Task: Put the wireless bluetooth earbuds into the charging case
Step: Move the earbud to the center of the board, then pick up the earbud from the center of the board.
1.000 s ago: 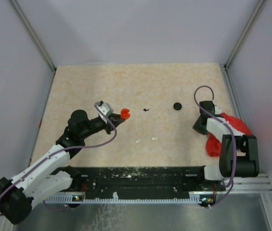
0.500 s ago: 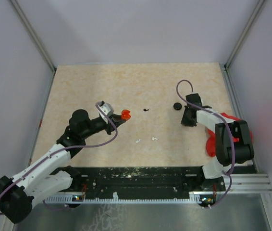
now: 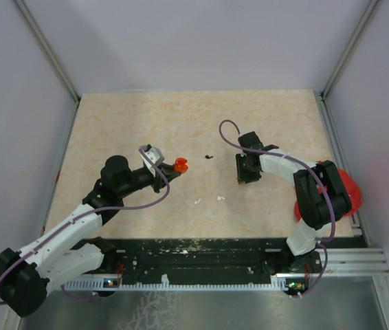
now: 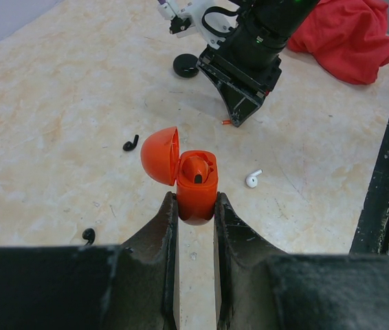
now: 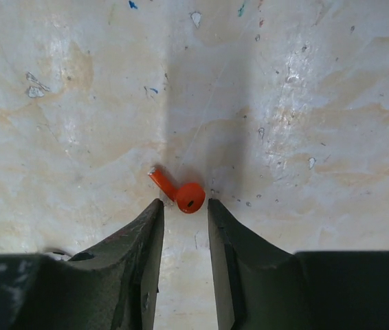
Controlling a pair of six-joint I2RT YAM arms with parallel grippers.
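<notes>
**Stock on the table, left to right**

- Your left pincer (image 4: 196, 206): clamped on the lower half of the orange charging case (image 4: 196, 196), which it holds upright above the table (image 3: 146, 117). The lid is hinged open to the left, and one orange earbud (image 4: 196, 168) sits inside.
- Two black earbuds (image 4: 131, 143) (image 4: 88, 236): loose on the table, left of the case.
- White earbud (image 4: 252, 180): loose, just right of the case.
- Black round case (image 4: 185, 65): beside your right arm.
- Your right pincer (image 5: 181, 210): pointing down at the table, fingers a narrow gap apart and gripping nothing. A loose orange earbud (image 5: 181, 194) lies at the mouth of that gap.
- Red cloth (image 3: 346, 189): far right edge.
</notes>
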